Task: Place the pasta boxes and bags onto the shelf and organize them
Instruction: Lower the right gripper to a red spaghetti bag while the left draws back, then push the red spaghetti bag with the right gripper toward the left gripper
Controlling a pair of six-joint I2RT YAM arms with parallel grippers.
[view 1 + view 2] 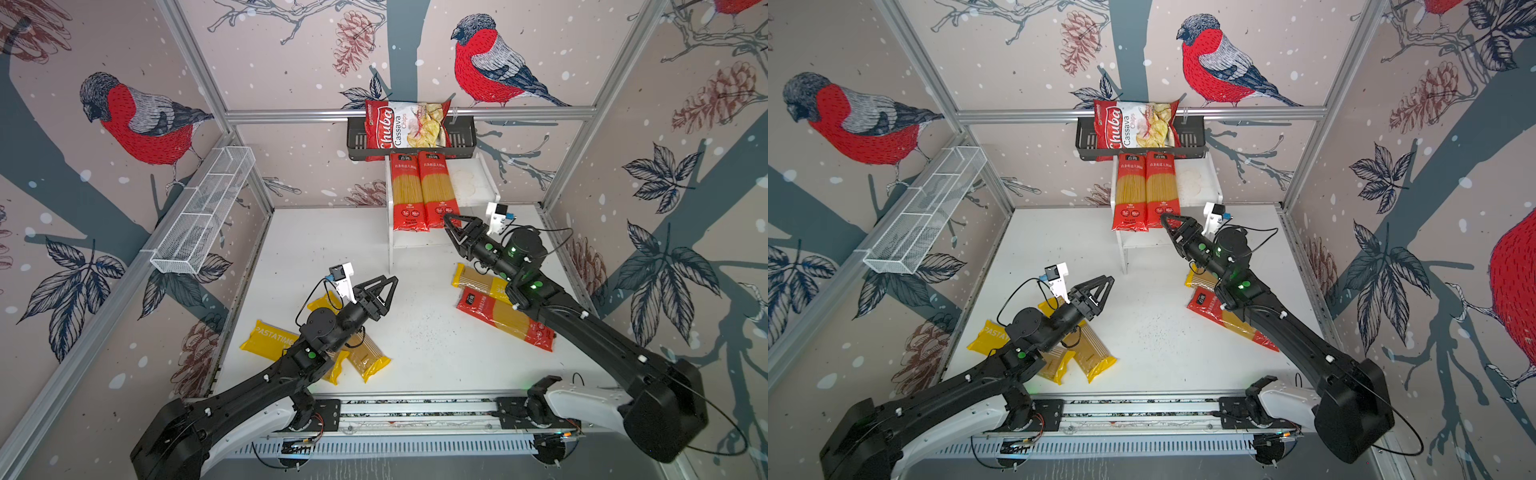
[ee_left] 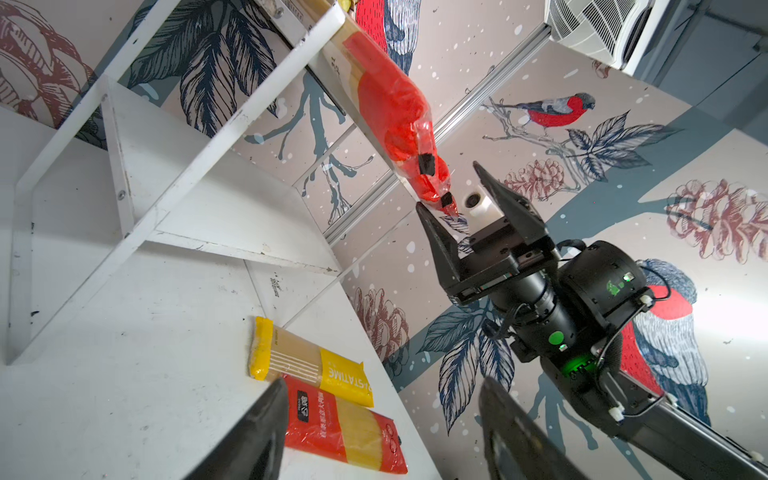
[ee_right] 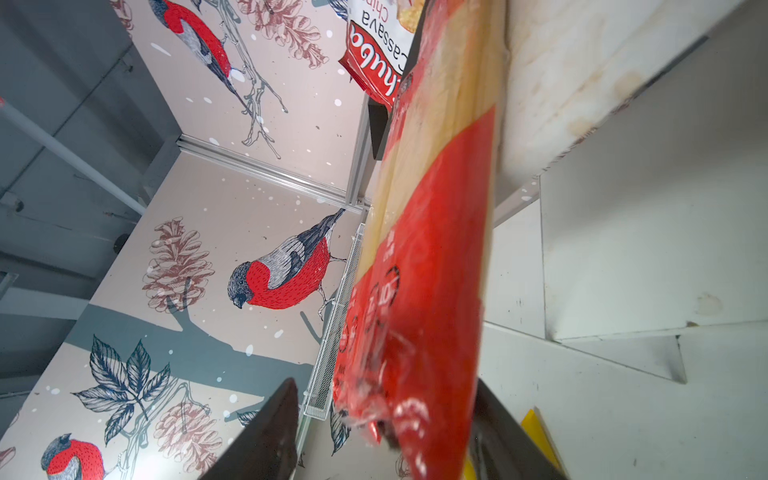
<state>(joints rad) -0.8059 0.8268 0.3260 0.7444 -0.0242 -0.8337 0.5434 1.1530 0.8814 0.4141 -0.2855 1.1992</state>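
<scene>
Right wrist view: we're seeing the right jaws standing apart around the overhanging end of the red pasta pack (image 3: pixel 419 266) lying on the shelf (image 3: pixel 582 83) top board, not gripping. We're suggesting pushing it straight back, parallel to its neighbour (image 1: pixel 409 191). Left jaws hanging open, empty.

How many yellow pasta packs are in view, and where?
3. The left yellow pack and second yellow pack lie on the table partly under the left arm. The third yellow pack lies under the right arm beside a red pack. The arms could hide more.
</scene>
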